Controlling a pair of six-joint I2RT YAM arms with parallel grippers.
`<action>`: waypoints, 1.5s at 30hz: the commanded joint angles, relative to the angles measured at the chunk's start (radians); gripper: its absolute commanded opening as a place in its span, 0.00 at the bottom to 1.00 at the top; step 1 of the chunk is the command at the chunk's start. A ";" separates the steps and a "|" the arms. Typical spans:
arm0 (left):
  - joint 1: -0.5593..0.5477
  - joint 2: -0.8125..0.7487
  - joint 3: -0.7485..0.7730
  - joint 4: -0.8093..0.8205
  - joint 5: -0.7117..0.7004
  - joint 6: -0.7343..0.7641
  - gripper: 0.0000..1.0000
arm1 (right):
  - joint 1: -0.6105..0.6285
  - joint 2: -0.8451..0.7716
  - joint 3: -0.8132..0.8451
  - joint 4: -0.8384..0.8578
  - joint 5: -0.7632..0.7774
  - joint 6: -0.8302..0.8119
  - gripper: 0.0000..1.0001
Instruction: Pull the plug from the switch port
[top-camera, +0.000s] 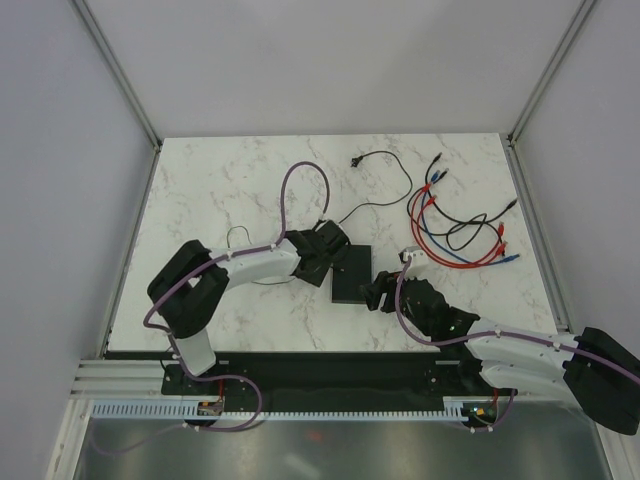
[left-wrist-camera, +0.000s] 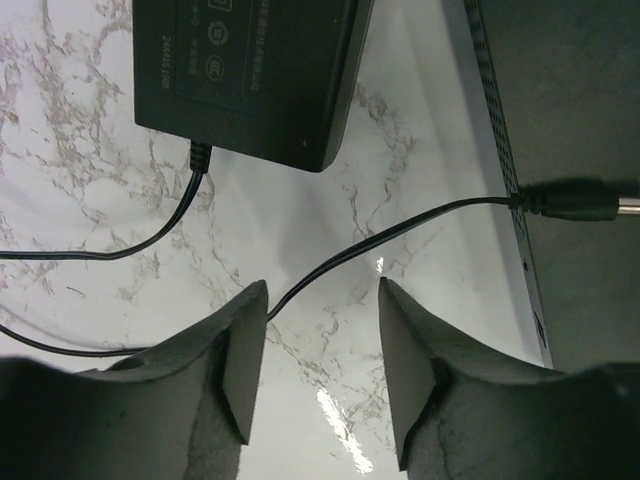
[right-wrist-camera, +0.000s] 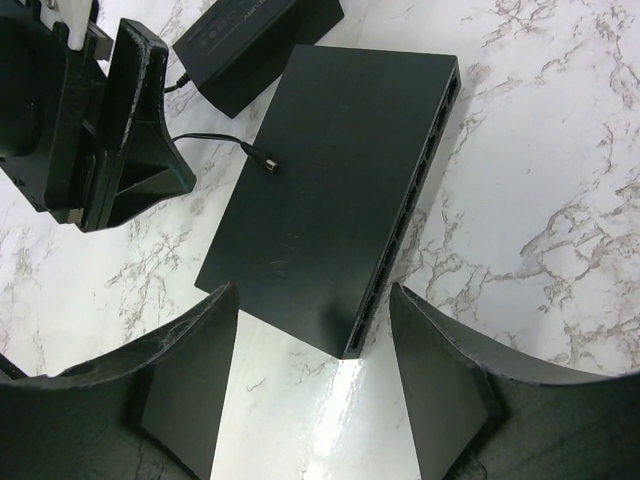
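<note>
The switch (top-camera: 352, 278) is a flat matte-black box lying mid-table; it also shows in the right wrist view (right-wrist-camera: 340, 190) and the left wrist view (left-wrist-camera: 575, 90). A black barrel plug (right-wrist-camera: 262, 160) on a thin cord lies over the switch's top near its left edge with its metal tip showing; it also shows in the left wrist view (left-wrist-camera: 565, 200). My left gripper (left-wrist-camera: 322, 290) is open and empty, just left of the switch, with the cord (left-wrist-camera: 400, 228) running ahead of its fingers. My right gripper (right-wrist-camera: 312, 288) is open above the switch's right edge, not touching it.
A smaller black adapter box (left-wrist-camera: 250, 70) with its own cord lies beside the switch, left of it. Red, blue and black cables (top-camera: 460, 232) lie tangled at the back right. A loose black cord (top-camera: 380, 158) lies at the back. Walls enclose the table.
</note>
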 joint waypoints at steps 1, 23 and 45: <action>-0.002 0.039 0.048 0.034 -0.048 0.044 0.53 | -0.001 0.002 0.001 0.033 -0.001 0.001 0.70; 0.093 0.270 0.741 -0.047 0.123 0.168 0.02 | -0.003 -0.038 -0.016 0.013 0.042 0.023 0.70; 0.203 0.371 0.921 -0.130 0.242 0.137 0.65 | -0.003 0.014 0.005 0.017 0.036 0.021 0.70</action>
